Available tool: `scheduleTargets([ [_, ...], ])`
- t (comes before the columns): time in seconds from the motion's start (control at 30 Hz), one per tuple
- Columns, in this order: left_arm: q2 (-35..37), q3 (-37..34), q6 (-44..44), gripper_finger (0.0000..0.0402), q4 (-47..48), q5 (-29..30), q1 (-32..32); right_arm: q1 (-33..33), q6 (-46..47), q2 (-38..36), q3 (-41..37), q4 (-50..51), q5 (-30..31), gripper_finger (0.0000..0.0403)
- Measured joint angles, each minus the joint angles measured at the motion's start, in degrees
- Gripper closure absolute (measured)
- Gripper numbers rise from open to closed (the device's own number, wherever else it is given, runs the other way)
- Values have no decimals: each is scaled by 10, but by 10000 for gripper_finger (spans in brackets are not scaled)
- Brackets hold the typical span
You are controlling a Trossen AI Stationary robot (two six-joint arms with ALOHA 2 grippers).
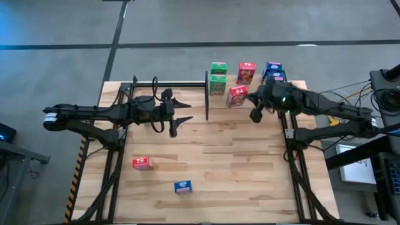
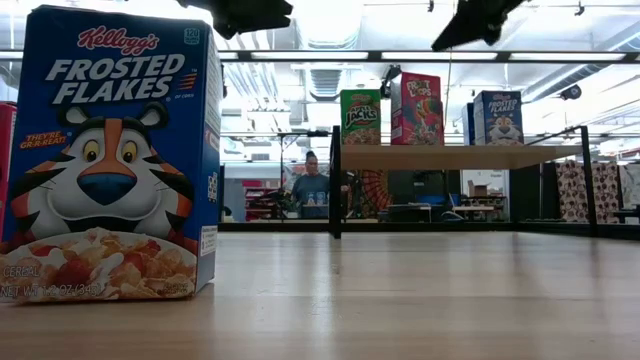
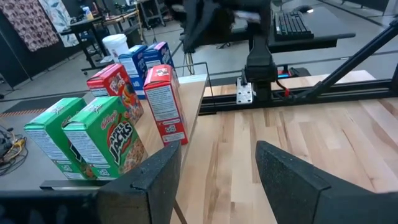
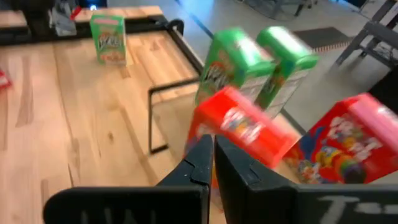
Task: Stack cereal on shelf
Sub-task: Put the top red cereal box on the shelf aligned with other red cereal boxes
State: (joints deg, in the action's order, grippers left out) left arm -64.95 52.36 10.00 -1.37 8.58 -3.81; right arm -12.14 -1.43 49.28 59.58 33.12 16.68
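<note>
Green boxes on shelf: bright green, white lettering, white side panels.
Red boxes: red, multicolour loop print; one more red box on tabletop.
Blue boxes: deep blue, white lettering, orange-black striped tiger; another blue box on tabletop.
Shelf: pale wood, black posts.
Tabletop: light plank wood, mixed tan strips.
Arms: black.

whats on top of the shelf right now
On the shelf stand six cereal boxes: two green, two red and two blue. The right gripper, shut and empty, hangs over it and covers part of the blue pair from above.
</note>
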Motion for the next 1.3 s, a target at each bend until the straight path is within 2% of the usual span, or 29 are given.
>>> scheduleTargets([
  [0.23,0,0,4,210,1,0,0,-88,-70,55,99,64,-112,394],
  [0.43,0,0,23,210,1,0,0,-133,-118,103,174,118,-129,394],
  [0.57,0,0,30,210,2,0,0,-153,-156,142,206,146,-169,394],
  [0.73,0,0,34,210,3,0,0,-160,-233,176,235,167,-172,394],
  [0.87,0,0,37,210,11,0,0,-160,-233,197,270,196,-188,385],
  [1.0,0,0,39,210,12,0,0,-160,-235,217,299,238,-191,340],
  [1.13,0,0,43,210,12,0,0,-160,-254,228,307,253,-167,274],
  [1.3,0,1,49,210,14,0,0,-160,-256,232,308,253,-166,195],
])
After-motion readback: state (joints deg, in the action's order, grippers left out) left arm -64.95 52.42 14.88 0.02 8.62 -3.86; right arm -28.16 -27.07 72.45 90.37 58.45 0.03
